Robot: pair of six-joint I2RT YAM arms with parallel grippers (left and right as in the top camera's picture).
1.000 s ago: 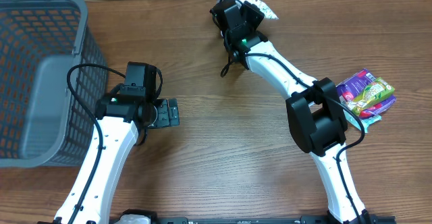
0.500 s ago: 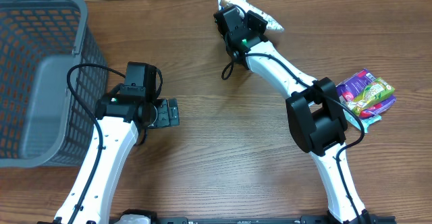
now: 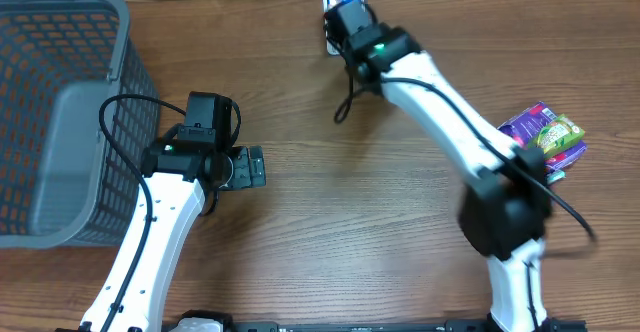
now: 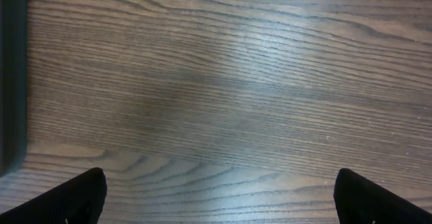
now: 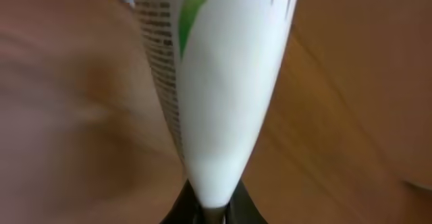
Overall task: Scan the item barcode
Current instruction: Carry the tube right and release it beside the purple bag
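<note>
The right gripper [image 5: 213,209] is closed tight on the narrow bottom edge of a white packet [image 5: 223,82]. In the right wrist view the packet rises from the pinch and widens toward the top of the frame. It has green marks near the top and a strip of dark print [image 5: 156,82] down its left side, too blurred to tell whether that is the barcode. Pinching one thin edge leaves both broad faces uncovered, which I take to be the reason for the grip: either face can be turned to a reader without a finger hiding the code.

In the overhead view the packet is at the top centre of the frame, held off the table [image 3: 330,242] at the end of the outstretched right arm. It is hidden under the gripper. A white, blue-edged scanner can be made out at the top centre, just past the gripper.

The left gripper [image 3: 245,167] is spread wide and holds nothing. It sits left of centre in the overhead view, over bare wood, and seems parked out of the way. A grey mesh basket [image 3: 60,12] fills the upper left. A few bright snack bags [image 3: 543,137] lie at the right edge, well apart from the packet, presumably already scanned.
</note>
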